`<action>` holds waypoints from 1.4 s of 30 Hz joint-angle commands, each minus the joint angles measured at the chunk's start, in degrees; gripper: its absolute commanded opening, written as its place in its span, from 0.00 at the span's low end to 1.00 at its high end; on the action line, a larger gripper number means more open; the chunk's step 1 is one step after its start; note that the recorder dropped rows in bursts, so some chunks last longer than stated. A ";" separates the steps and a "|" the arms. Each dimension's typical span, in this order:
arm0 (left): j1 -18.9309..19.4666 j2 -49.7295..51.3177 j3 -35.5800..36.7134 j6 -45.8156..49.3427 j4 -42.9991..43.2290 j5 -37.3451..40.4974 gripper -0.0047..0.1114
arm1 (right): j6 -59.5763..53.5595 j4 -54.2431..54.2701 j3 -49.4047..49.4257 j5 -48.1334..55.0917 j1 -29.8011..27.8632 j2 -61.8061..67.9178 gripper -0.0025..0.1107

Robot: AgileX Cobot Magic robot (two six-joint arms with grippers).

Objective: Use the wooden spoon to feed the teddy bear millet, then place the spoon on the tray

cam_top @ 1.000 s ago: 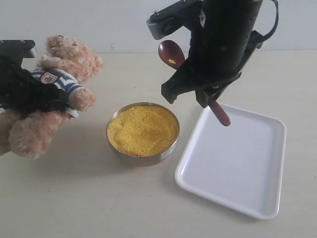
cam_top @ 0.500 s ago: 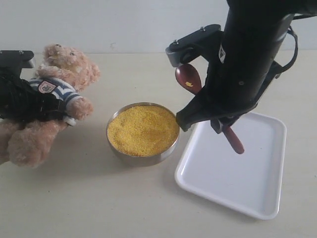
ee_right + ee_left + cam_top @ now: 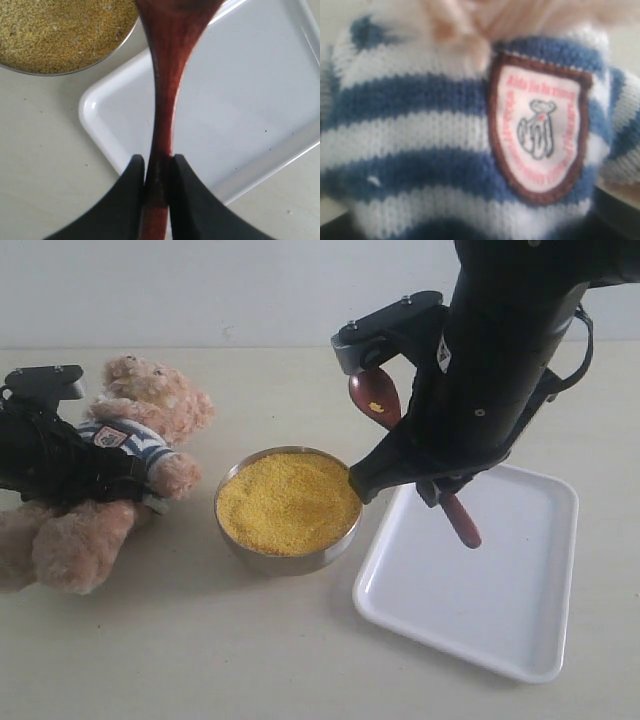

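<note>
The teddy bear (image 3: 150, 415) leans at the left, its legs on the table, and my left gripper (image 3: 116, 472) is shut round its striped torso. In the left wrist view the striped shirt and chest badge (image 3: 540, 132) fill the picture and the fingers are hidden. My right gripper (image 3: 436, 486) is shut on the handle of the wooden spoon (image 3: 376, 398). The spoon hangs tilted above the gap between bowl and tray, with a few yellow grains in its bowl. The right wrist view shows the spoon (image 3: 165, 75) pinched at my right gripper (image 3: 158, 172), over the tray (image 3: 240, 100) corner. Millet (image 3: 288, 502) fills the steel bowl (image 3: 285, 562).
The white tray (image 3: 500, 610) lies right of the bowl with nothing in it. A pale wall runs along the back of the table. In the exterior view the black right arm (image 3: 500, 350) hides the tray's far left corner. Millet (image 3: 60, 30) shows in the right wrist view.
The right arm has shifted the spoon a little right and down, near the tray's far left corner. The left gripper has lowered the bear and shifted it a little right.
</note>
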 commanded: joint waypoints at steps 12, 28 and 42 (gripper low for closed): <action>0.02 2.77 -0.06 15.77 -15.32 1.55 0.07 | 0.43 -0.07 0.33 0.00 -0.14 -0.60 0.02; 0.02 2.77 1.35 15.77 -15.20 1.01 0.07 | 0.31 -0.07 0.33 1.04 -0.14 -0.60 0.02; 0.02 2.77 1.35 15.77 -15.20 0.81 0.07 | -10.07 -2.86 -11.16 5.32 -0.14 9.62 0.02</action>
